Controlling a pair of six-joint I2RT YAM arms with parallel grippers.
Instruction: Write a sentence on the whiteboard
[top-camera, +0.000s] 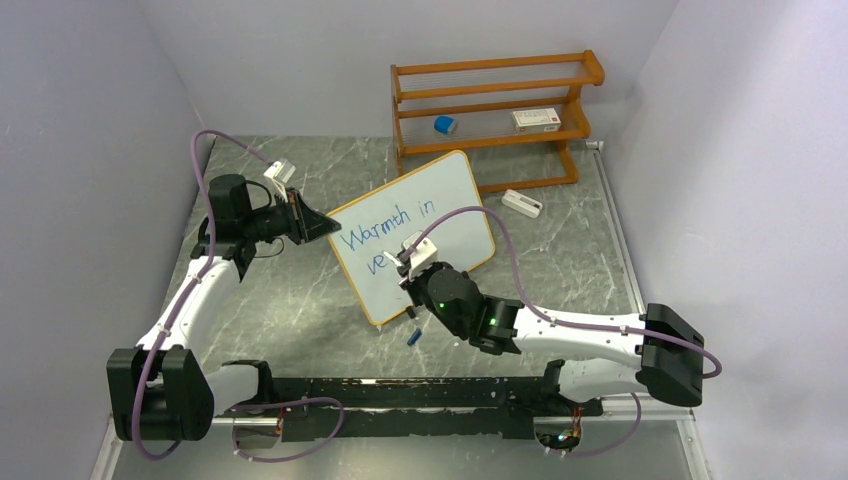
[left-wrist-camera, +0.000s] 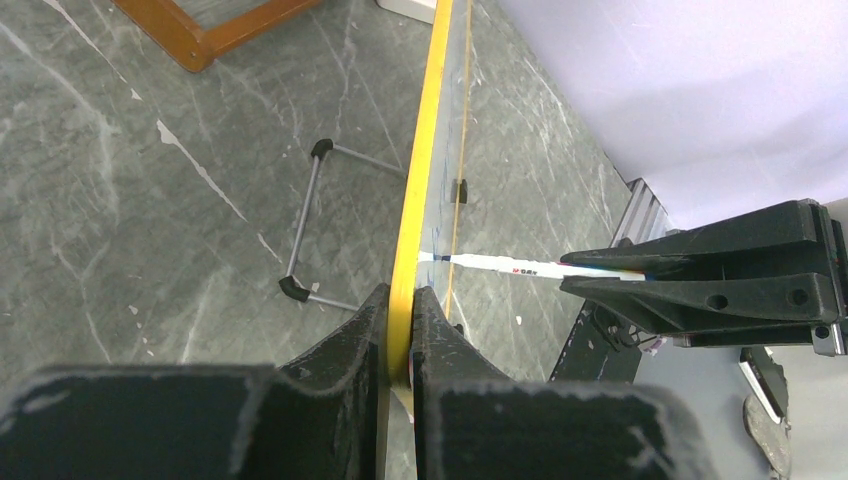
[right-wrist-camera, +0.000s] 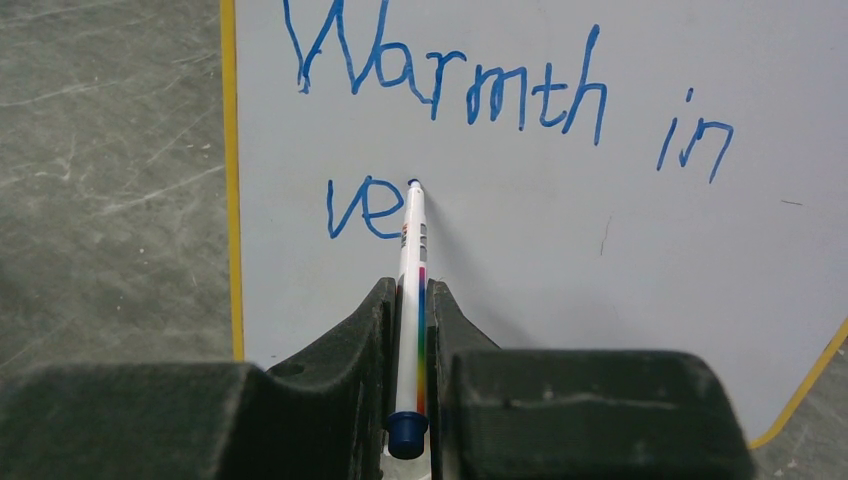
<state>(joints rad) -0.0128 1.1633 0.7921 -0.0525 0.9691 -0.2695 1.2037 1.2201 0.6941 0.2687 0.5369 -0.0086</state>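
Grey marbled tabletop (top-camera: 300, 320), walled in pale lilac on three sides.

Item 1. Right gripper (right-wrist-camera: 411, 290): jaws were closed tight on a marker (right-wrist-camera: 413, 230) with a white barrel, a rainbow stripe and a blue end. The marker lay lengthwise between the fingers, and its tip met the board face just right of the letters "ve".

Item 2. Left gripper (left-wrist-camera: 400, 300): jaws were pinched on the yellow-orange frame at the board's left edge, one finger on each face.

Item 3. Whiteboard (top-camera: 440, 210): stood propped near the middle of the table, between the two arms, its face turned toward the right arm. A wire stand with black feet (left-wrist-camera: 320, 220) showed behind it in the left wrist view.

Item 4. Sentence (top-camera: 385, 228): blue handwriting, the first line reading "Warmth in", the second only "ve".

Item 5. Small blue cap (top-camera: 413, 337): lay on the table just below the board's near corner, beside the right arm.

Item 6. Orange wooden shelf rack (top-camera: 495, 110): stood at the far wall behind the board and carried a blue object (top-camera: 445, 125) and a white box (top-camera: 536, 119).

Item 7. White oblong piece (top-camera: 521, 204): lay on the table between rack and board.
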